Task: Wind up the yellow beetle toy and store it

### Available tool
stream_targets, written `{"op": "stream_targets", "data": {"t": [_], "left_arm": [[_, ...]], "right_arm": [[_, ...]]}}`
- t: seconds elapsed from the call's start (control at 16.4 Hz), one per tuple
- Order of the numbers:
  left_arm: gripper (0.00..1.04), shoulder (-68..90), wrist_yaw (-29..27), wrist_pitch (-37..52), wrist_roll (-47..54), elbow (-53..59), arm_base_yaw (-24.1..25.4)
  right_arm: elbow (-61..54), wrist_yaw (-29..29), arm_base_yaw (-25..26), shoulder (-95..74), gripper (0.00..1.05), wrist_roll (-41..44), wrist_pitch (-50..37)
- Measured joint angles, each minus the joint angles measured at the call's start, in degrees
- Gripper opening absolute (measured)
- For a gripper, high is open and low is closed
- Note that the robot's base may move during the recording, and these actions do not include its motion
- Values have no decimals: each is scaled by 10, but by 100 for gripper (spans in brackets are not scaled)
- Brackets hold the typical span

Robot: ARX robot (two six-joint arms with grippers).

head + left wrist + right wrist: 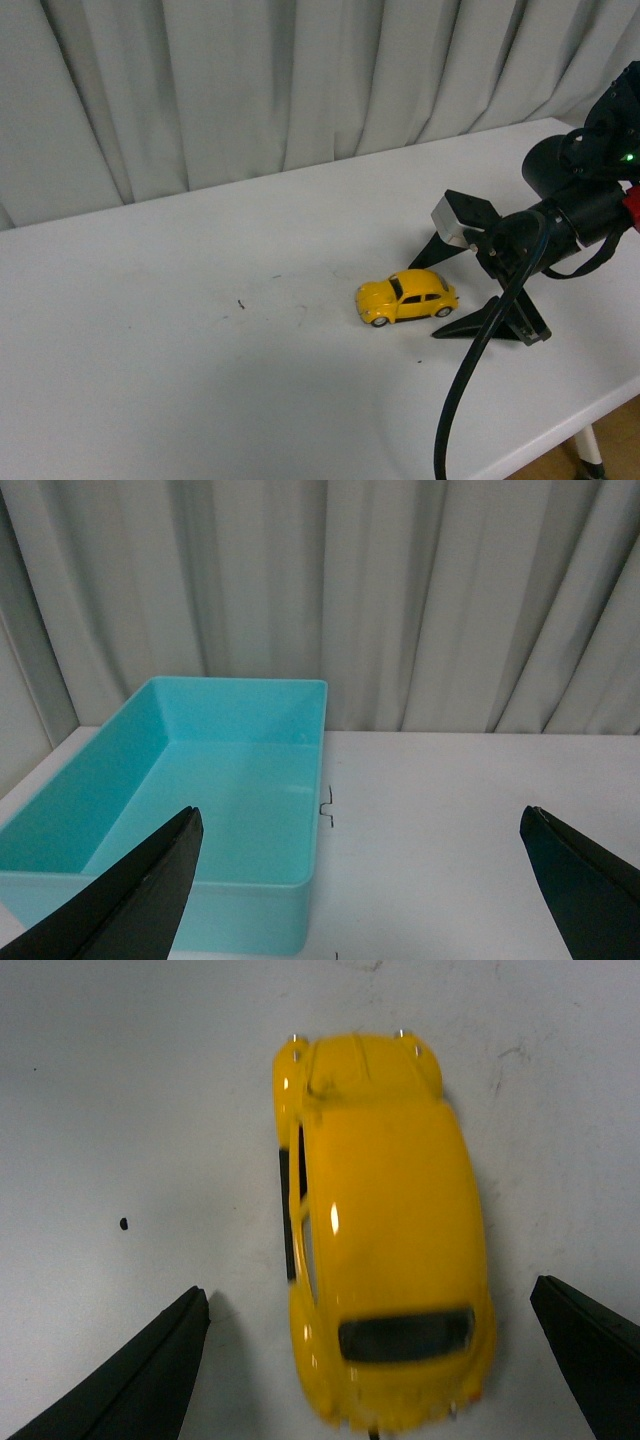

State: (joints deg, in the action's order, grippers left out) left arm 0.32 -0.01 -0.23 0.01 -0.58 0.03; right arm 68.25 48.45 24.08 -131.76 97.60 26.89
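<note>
Currently R gripper (425, 299) gapes wide astride yellow beetle toy (406, 297); L gripper (360, 815) wide too.

Right arm (585, 165), right edge of front view: black & round, w/ a tiny green light (628, 157) & a red bit (633, 208). A thick black cable (465, 385) runs to the bottom edge. Right gripper (424, 300) has flat, pointy black fingers (485, 318) & a grey block (452, 215). Left gripper (360, 815): same black pointy shape, bottom corners of its view
</note>
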Motion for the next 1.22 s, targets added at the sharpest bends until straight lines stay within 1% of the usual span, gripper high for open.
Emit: {"op": "stream_targets", "data": {"t": [0.06,0.43,0.61,0.73,0.85,0.98,1.04,1.22], "left_arm": [[98,0,0,0,0,0,0],[98,0,0,0,0,0,0],[98,0,0,0,0,0,0],[98,0,0,0,0,0,0],[98,0,0,0,0,0,0],[98,0,0,0,0,0,0],[98,0,0,0,0,0,0],[98,0,0,0,0,0,0]], "right_arm": [[0,0,0,0,98,-1,1],[-6,1,-2,3,98,-17,-16],[-32,4,-17,27,98,-26,-61],[-72,1,-40,63,98,-35,-114],[-111,33,-56,124,98,-52,-133],[-124,61,-61,196,98,-59,-128],[-127,80,-60,242,98,-63,-123],[-127,112,-45,330,98,-64,-103]]}}
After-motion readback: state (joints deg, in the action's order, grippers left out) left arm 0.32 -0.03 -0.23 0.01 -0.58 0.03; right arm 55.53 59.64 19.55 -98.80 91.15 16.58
